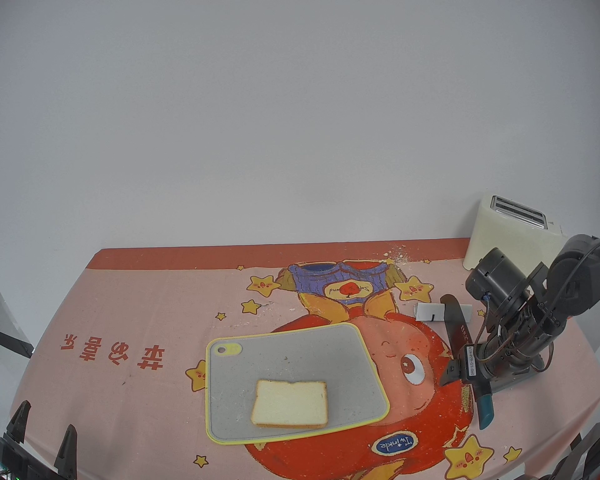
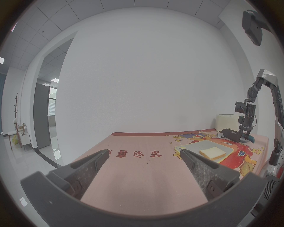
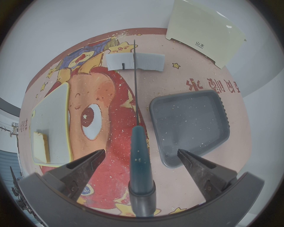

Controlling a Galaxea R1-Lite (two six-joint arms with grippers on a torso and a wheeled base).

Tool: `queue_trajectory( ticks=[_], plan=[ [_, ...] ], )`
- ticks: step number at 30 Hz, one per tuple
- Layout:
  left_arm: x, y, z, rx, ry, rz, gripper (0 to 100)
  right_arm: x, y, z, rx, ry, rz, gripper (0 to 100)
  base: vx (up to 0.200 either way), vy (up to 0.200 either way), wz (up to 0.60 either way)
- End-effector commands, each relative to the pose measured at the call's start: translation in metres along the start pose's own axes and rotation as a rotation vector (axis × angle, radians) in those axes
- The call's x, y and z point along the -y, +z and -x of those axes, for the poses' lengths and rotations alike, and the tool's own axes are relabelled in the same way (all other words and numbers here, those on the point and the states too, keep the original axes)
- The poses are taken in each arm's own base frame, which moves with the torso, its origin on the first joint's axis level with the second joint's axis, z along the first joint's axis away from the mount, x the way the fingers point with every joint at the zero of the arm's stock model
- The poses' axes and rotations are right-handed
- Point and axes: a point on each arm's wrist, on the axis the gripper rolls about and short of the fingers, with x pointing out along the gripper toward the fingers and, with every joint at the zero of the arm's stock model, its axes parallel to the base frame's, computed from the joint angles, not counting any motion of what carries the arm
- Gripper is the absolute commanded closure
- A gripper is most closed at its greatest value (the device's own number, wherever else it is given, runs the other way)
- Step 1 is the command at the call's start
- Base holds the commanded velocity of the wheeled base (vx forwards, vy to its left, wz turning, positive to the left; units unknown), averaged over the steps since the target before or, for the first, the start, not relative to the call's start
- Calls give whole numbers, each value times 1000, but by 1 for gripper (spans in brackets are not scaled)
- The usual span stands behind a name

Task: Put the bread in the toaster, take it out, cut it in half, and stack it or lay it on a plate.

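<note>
Tablecloth (image 1: 125, 312) in pink with a red far border and a big cartoon print covers the whole table, dusted with crumbs around the right gripper (image 3: 140, 151). That gripper's fingers are spread wide, one on each side of the teal handle of a knife (image 3: 137, 165), with a gap on both sides and nothing grasped. The blade runs straight ahead of the fingers, seen edge-on, and passes through a small grey holder (image 3: 148, 61). Just beside the gripper, on the knife's far side from the board, sits a grey tray (image 3: 189, 124) speckled with crumbs. Beyond the gripper, at the table's back edge against the plain white wall (image 1: 281, 125), stands the cream toaster (image 1: 506, 237).

The bread (image 1: 289, 404) lies flat on the near part of a grey, yellow-rimmed cutting board (image 1: 300, 356), between the two grippers and well apart from each. The left gripper (image 2: 144, 152) hangs at the near-left corner – fingers wide, nothing between them. Past it the room opens through a doorway (image 2: 44, 115) under a tiled ceiling (image 2: 118, 4).
</note>
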Motion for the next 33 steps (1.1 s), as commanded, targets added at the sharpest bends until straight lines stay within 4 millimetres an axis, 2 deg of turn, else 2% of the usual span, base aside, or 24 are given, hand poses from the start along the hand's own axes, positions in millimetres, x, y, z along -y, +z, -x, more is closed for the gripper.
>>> queue_trajectory(
  ticks=[1,19,33],
  plan=[
    [0,-5,-1,-17,0,0,0,0,-2,4,8,14,4,0,0,0,0],
    [0,-5,-1,-17,0,0,0,-9,-6,-1,-57,75,28,0,0,0,0],
    [0,-5,-1,-17,0,0,0,-14,-3,-18,-99,39,37,0,0,0,0]
  ],
)
